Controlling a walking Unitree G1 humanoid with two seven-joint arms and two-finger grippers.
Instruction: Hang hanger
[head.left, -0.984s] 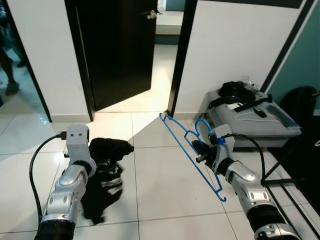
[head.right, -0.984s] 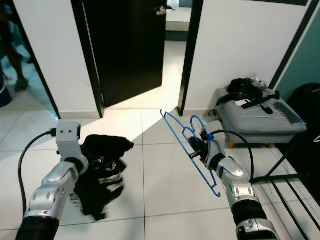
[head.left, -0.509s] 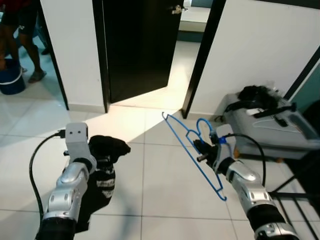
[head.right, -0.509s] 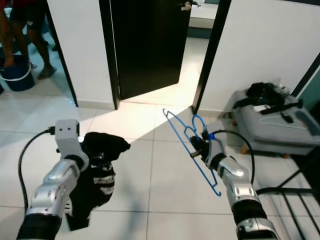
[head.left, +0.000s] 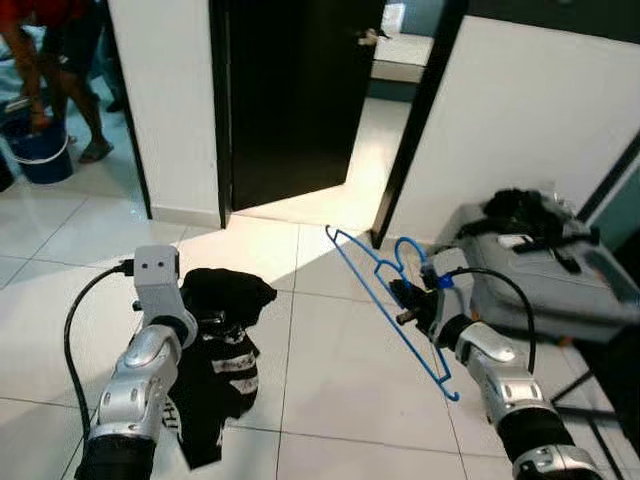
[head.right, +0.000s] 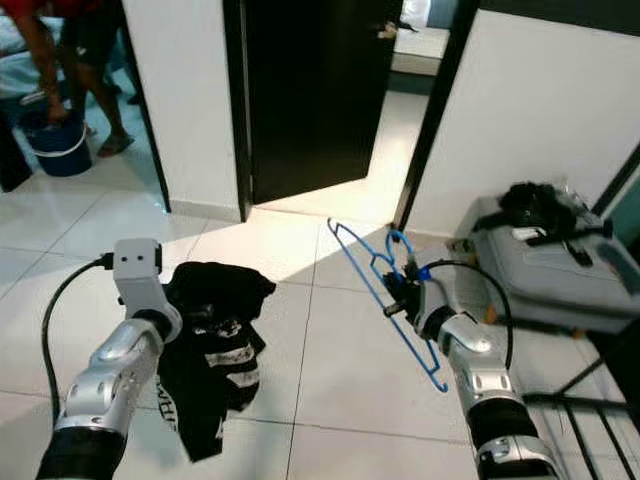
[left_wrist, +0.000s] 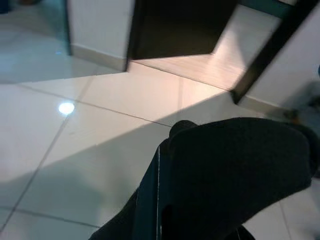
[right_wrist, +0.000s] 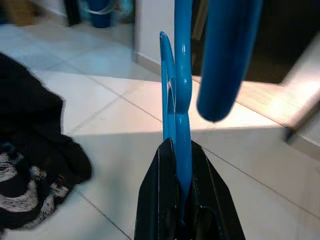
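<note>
A blue wire hanger (head.left: 388, 302) is held slantwise in the air over the floor, my right gripper (head.left: 403, 296) shut on its neck just below the hook (head.left: 408, 252). The right wrist view looks along the black fingers (right_wrist: 165, 200) pinching the blue hanger (right_wrist: 181, 100). My left gripper (head.left: 205, 310) is shut on a black garment with white print (head.left: 222, 360), which hangs from it above the tiles. Through the left wrist camera the black cloth (left_wrist: 230, 175) drapes over the fingers and hides all but the edge of one.
A dark door (head.left: 290, 90) stands ajar ahead, a lit room behind it. A grey ottoman (head.left: 545, 265) with black things on top sits at the right by the white wall. At the far left a person (head.left: 50, 70) bends over a blue bucket (head.left: 42, 160).
The camera has swung left and lifted, bringing the person and bucket further into view. The black garment now hangs lower and more spread out. The hanger stays in the right gripper.
</note>
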